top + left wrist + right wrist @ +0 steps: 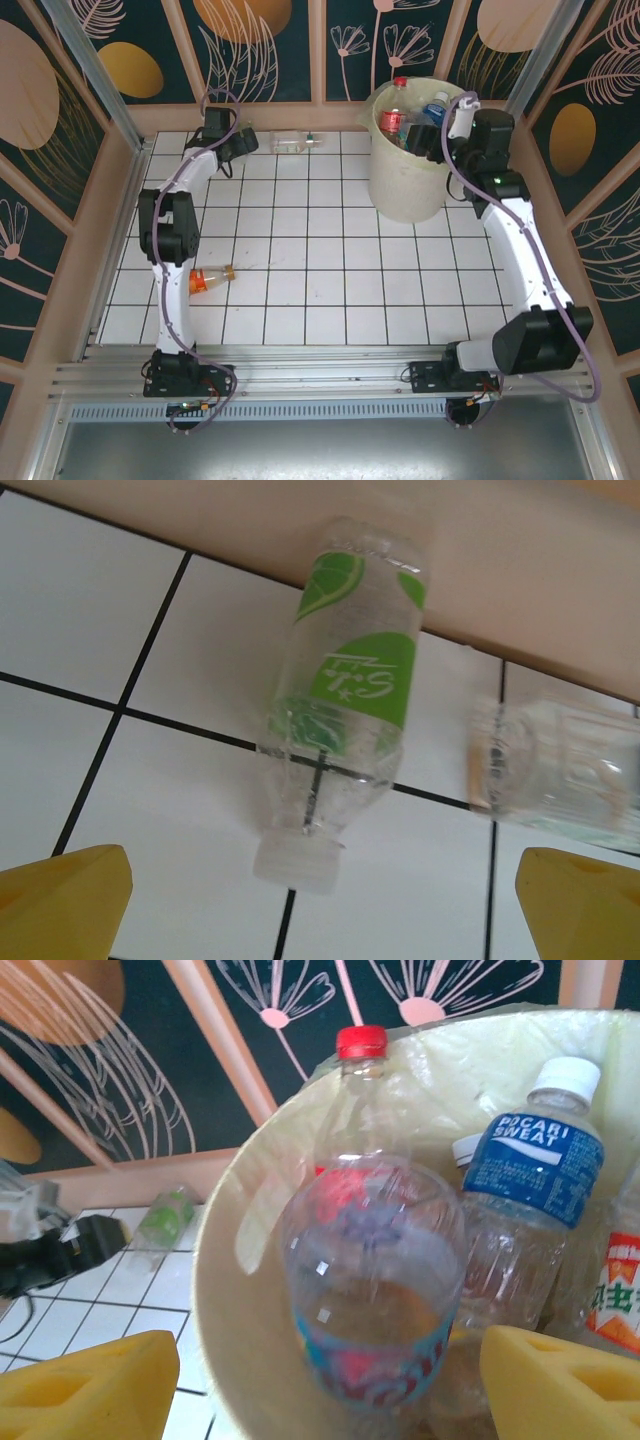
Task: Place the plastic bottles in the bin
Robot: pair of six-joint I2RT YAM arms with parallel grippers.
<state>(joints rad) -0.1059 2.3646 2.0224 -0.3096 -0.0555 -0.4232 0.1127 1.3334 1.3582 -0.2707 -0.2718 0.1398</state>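
My left gripper (320, 915) spread wide, green-label bottle (350, 670) just ahead, table's 11 o'clock — right gripper (330, 1385) parted, clear bottle (375, 1270) loose between fingers (90, 1390), over bin (225, 1290).

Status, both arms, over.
Left gripper open over green bottle. Right gripper open at bin, near bottle free between fingers. Orange bottle on table.

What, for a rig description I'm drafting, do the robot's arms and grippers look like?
Both the left arm and the right arm have white links joined by chunky black joint housings, with a pale purple cable looping loosely along each. The left gripper and right gripper carry blocky yellow fingers with angled tips.
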